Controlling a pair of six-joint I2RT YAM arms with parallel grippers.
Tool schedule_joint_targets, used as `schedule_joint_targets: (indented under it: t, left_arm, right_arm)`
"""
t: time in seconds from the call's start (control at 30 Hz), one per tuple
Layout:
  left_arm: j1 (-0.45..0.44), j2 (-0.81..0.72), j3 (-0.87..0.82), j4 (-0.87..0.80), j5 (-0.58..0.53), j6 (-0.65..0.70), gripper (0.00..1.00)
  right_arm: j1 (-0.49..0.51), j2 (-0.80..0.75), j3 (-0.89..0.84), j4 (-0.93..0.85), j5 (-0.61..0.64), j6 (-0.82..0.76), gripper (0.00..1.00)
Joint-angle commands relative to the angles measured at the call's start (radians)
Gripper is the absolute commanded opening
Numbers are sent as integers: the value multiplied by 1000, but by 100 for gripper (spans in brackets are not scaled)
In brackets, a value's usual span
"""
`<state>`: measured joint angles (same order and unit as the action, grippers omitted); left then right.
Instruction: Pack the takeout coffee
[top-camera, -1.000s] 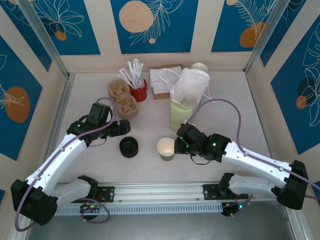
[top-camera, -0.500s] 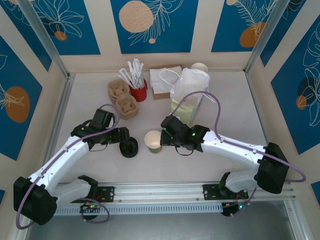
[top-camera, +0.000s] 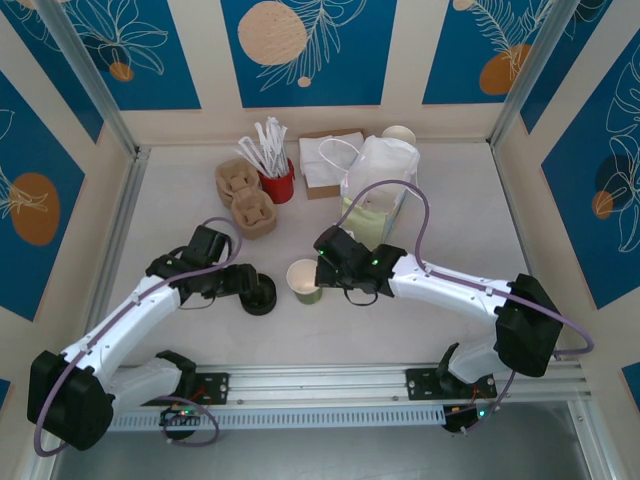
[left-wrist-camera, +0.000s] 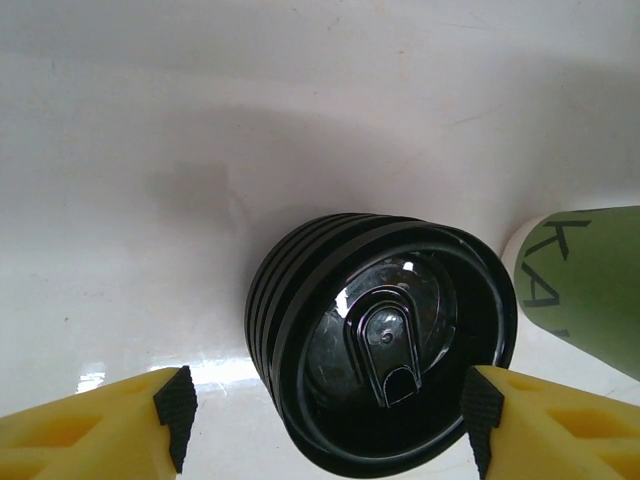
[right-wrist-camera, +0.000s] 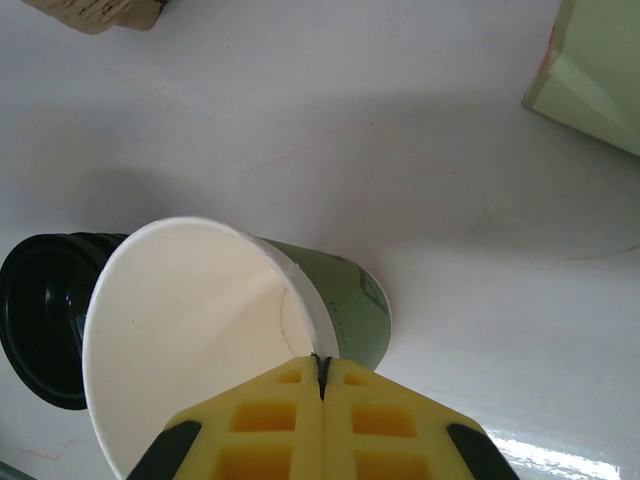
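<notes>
Right arm: stretched low toward mid-table (top-camera: 450, 190), right gripper (right-wrist-camera: 322, 372) pinched tight on the paper cup (right-wrist-camera: 190, 320) rim.
Left arm: elbow bent, angled inward, left gripper (left-wrist-camera: 328, 410) spread apart, fingers straddling the black lid stack (left-wrist-camera: 390, 340) (not squeezing it, far as I can see).
Paper cup: lidless, standing just right of the lids.

You are looking at a white table (top-camera: 470, 190) boxed in on three sides by cream walls (top-camera: 400, 60) carrying blue panels (top-camera: 340, 70) (pale leaf drawings and orange discs on them). Slanted metal posts (top-camera: 90, 80) rise at its far corners, and a ribbed metal rail (top-camera: 320, 385) runs along its near edge.
</notes>
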<state>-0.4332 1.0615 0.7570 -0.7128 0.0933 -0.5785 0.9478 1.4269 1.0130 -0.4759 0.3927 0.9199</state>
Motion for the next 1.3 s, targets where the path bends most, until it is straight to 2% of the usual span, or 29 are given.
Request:
schedule_joint_targets:
  t: [0.0,0.2,0.3,0.4,0.53,0.73,0.9,1.03,1.27]
  left_arm:
    - [-13,-2,-14,22,20,-15,69]
    - [-20,14,-21,28,19,-18,66]
    - [-25,16,-18,20,10,-15,65]
    - [-29,17,-15,15,3,-13,64]
    - [-39,23,-17,12,-5,-9,64]
    - [-58,43,-18,4,-36,2,64]
    - [-77,63,-16,-2,-65,-1,62]
    - [-90,83,-21,6,-81,-7,49]
    - [-101,119,-18,20,-93,-24,43]
  right_arm:
    - [-5,12,6,11,-2,26,15]
    - [-3,3,-1,18,-11,37,23]
    - [-1,-3,13,-2,-11,33,30]
    - [2,-25,34,-29,-2,25,42]
    - [4,-68,73,-83,23,9,50]
    - [11,-139,127,-149,51,-19,52]
    - [10,-203,120,-136,49,2,52]
    - [11,-234,111,-121,46,12,52]
    - [11,-237,111,-134,52,16,52]
